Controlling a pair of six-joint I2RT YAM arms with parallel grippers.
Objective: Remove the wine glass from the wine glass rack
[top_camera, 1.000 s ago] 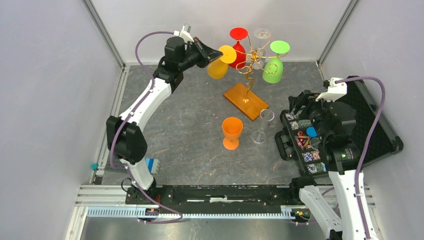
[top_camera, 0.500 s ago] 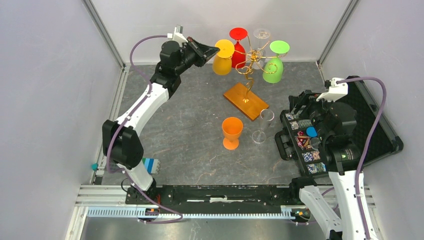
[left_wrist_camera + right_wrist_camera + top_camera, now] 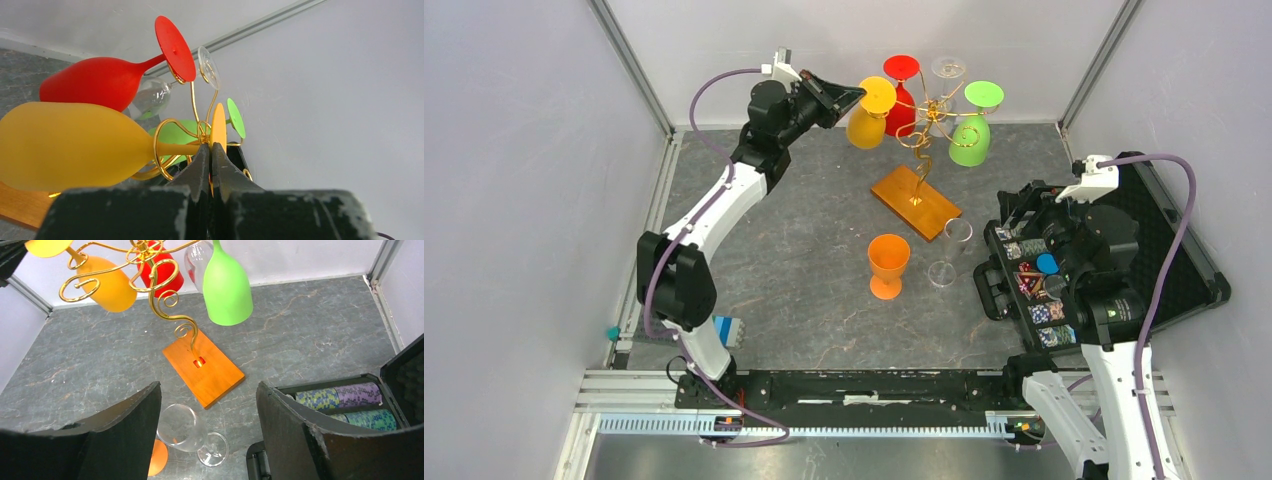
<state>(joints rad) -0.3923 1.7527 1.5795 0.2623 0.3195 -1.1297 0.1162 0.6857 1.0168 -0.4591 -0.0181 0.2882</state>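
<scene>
I've nudged the yellow wine glass (image 3: 65, 145) slightly with the left claw (image 3: 210, 150), which is pinched tight on its foot. The stem is tilted and the bowl hangs low. The right claw (image 3: 208, 387) is wide and empty.

- A dark grey, stone-veined surface (image 3: 804, 250) is laid across the floor of the cell.
- Plain pale grey walls (image 3: 514, 150) are set on three sides.
- Aluminium posts (image 3: 632, 70) are fitted at the back corners.
- Even, soft light is cast throughout.
</scene>
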